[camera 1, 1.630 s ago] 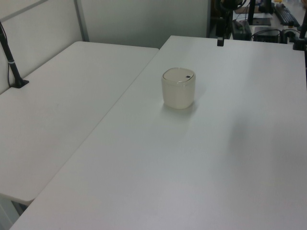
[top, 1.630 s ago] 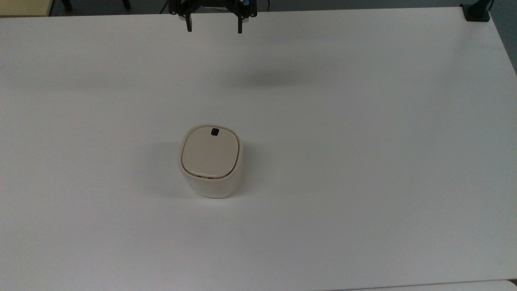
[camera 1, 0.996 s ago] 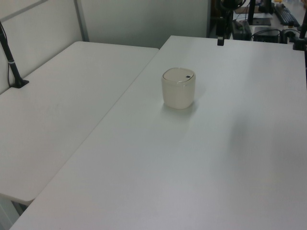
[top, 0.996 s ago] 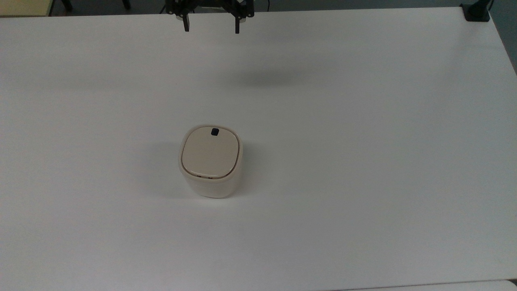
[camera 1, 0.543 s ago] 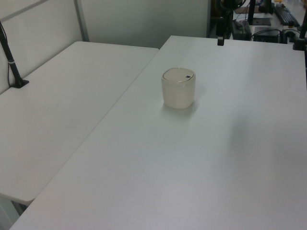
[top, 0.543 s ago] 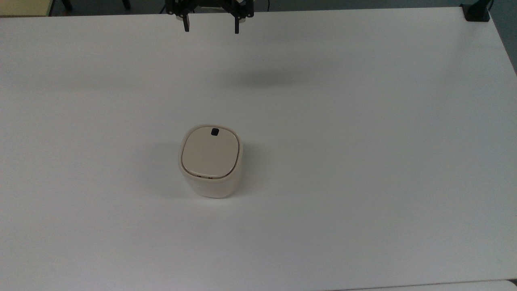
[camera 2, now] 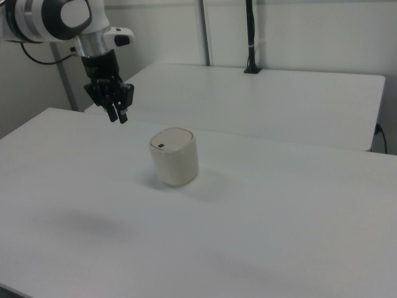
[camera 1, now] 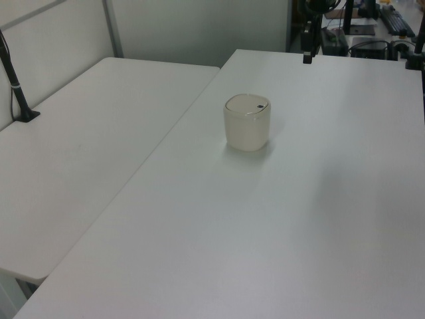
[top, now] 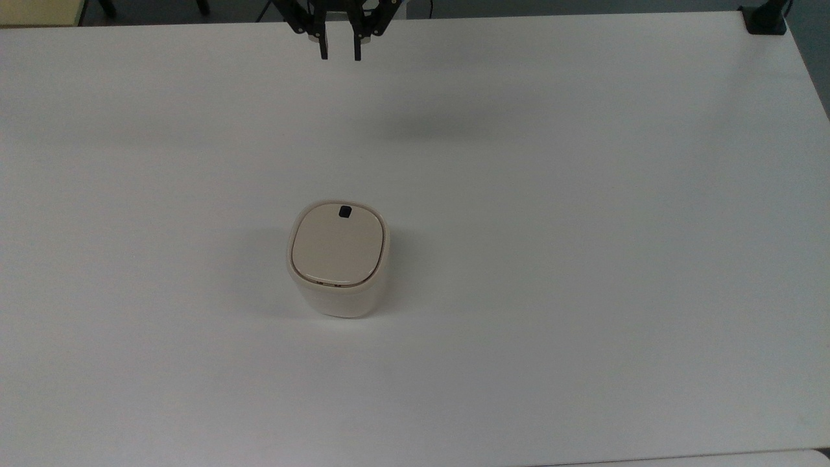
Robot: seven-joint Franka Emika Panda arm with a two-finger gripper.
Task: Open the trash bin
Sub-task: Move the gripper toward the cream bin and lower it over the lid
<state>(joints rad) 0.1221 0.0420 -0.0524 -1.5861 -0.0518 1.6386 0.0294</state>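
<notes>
Near the middle of the white table (top: 583, 194) stands the trash bin (top: 338, 259), lid shut, black button (top: 345, 211) facing the end effector (top: 339, 55). That end effector hangs well apart above the table's far edge, fingers narrowed to a slight gap and empty, probably readied to press. Nothing blocks the approach.

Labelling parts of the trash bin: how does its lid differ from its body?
The lid is flat and beige, with a small black button by one edge; the body of the trash bin is paler cream, upright and plain. The lid lies shut on top; the body stands on the table. Both are rounded squares.
</notes>
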